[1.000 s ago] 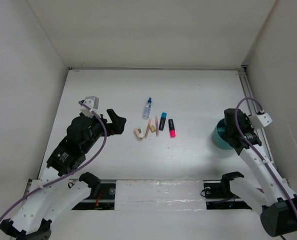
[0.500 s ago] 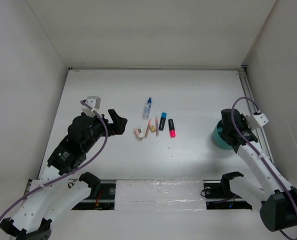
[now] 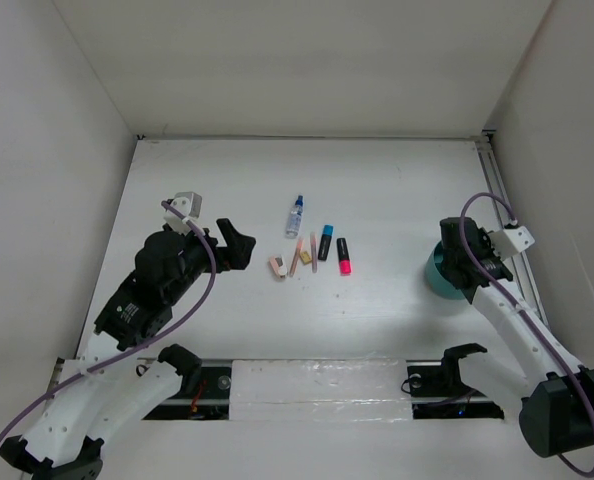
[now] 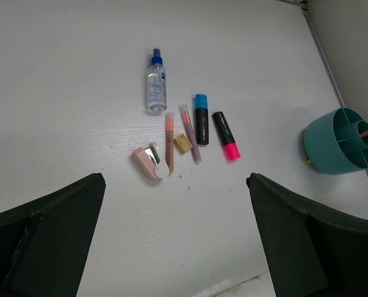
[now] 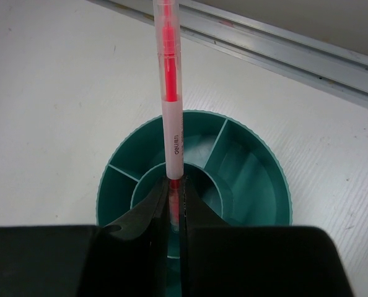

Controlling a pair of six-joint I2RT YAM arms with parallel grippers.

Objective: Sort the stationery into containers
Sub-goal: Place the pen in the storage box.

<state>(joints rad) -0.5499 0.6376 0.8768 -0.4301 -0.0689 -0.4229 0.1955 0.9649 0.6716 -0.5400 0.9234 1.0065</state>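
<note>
Table (image 3: 397, 180): 2 highlighters (image 4: 201, 117), 2 pencils (image 4: 169, 133) (R tool (image 5: 173, 185): 1 pen (image 5: 171, 111)).

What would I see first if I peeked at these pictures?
Probably the round teal cup on the right of the table, with the right gripper pinching a thin pink pen that points into its middle compartment. Next, the little row of stationery mid-table, the open left gripper beside it.

A pink pen (image 5: 171, 105) in the right gripper points into the divided teal cup (image 5: 264, 185); the other stationery (image 4: 183, 143) lies clustered mid-table.
</note>
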